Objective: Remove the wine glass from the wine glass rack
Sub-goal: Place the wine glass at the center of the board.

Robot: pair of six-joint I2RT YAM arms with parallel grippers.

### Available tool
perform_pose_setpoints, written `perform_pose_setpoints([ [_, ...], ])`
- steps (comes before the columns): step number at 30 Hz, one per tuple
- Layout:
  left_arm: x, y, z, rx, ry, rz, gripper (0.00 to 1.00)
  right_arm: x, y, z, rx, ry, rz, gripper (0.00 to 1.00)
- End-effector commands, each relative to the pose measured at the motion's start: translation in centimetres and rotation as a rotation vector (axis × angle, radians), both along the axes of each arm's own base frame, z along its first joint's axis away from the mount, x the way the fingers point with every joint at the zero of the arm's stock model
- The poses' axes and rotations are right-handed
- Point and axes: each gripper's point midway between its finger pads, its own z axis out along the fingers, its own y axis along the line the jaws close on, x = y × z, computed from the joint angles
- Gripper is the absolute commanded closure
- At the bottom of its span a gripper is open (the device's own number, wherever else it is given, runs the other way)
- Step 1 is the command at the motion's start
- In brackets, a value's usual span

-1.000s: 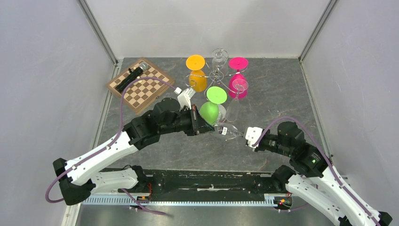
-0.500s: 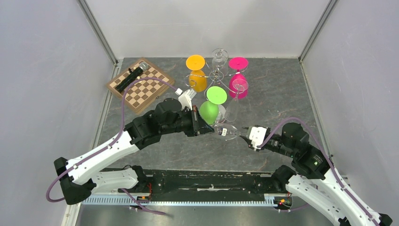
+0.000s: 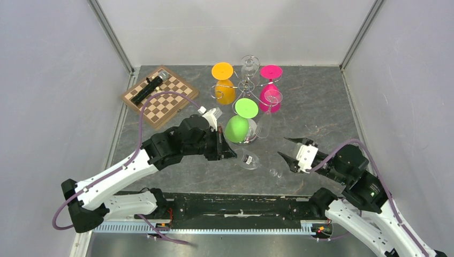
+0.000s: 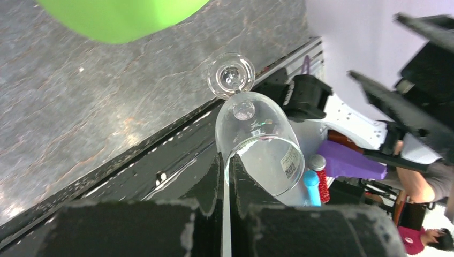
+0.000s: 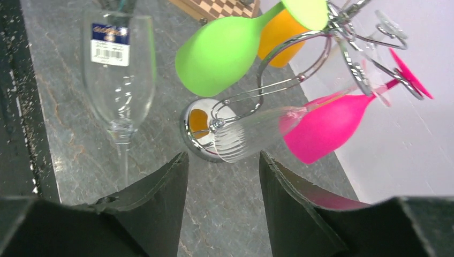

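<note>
Clear stemmed wine glass (image 3: 249, 159): off chrome wire wine glass rack (image 3: 247, 85), tilted near grey worktop's (image 3: 321, 107) front edge; foot faint from above. Left jaws pinched on its rim; right jaws half spread, empty. Rack carries 3 coloured glasses (image 3: 237, 128).

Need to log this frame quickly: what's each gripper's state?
Left gripper: closed, pinching the rim of the clear wine glass.
Right gripper: open, holding nothing.
</note>
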Motion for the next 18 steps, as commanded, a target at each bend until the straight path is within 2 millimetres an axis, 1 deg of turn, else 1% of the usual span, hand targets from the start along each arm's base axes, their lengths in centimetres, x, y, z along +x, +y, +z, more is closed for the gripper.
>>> perform_pose_setpoints([
  [1,0.1,1.1,2.9,-0.020,-0.086,0.003,0.98,0.8,-1.2,3.0,0.082,-0.004,-0.108,0.46],
  [6,-0.1,3.5,2.4,0.076,-0.104,0.030,0.98,1.7,-1.9,3.3,0.111,0.058,-0.192,0.43],
  [10,0.4,6.6,2.5,0.207,-0.148,0.083,0.98,2.4,-2.3,3.4,0.143,0.101,-0.256,0.42],
  [15,1.3,10.4,3.1,0.361,-0.202,0.172,0.98,3.5,-2.6,2.5,0.158,0.184,-0.344,0.42],
  [18,1.9,12.4,3.5,0.439,-0.233,0.228,0.98,4.4,-3.3,2.0,0.163,0.239,-0.438,0.40],
])
